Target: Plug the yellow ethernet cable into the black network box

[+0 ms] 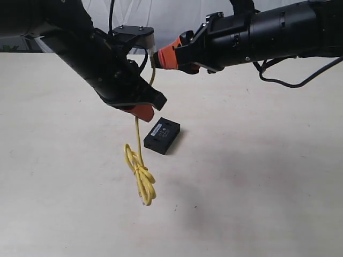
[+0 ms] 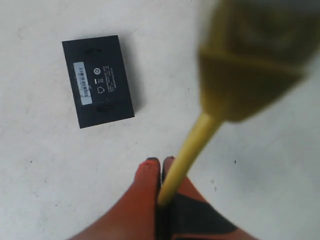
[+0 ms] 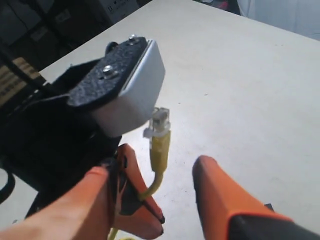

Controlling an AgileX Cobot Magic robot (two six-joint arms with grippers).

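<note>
Over a pale cream tabletop [image 1: 257,176], matte and faintly mottled with grey shadow, the left gripper [image 1: 141,112] of a two-armed robot has its orange fingers [image 2: 148,172] clenched on a thin, bright-yellow ethernet cable [image 1: 138,140]. Below the grip the cable hangs straight down to a tied, looped bundle [image 1: 142,179]; whether its lower end rests on the table is hard to tell. Above the grip a short stretch stands up and ends in a clear plastic plug [image 3: 160,120]. The right gripper [image 1: 159,57], reaching in from the right, has its orange fingers [image 3: 220,195] spread wide on either side of that plug, touching nothing. The small, flat, black rectangular plastic network box [image 1: 162,135] lies on the table near the hanging cable, to its right in the exterior view and apart from it, with its pale label [image 2: 83,83] facing up. A black wire [image 1: 292,83] hangs in a loop beneath the right arm, above the table. Behind the table hangs a white backdrop [image 1: 182,13]. The right wrist view shows dim, blurred boxes [image 3: 60,20] beyond the table's edge.
</note>
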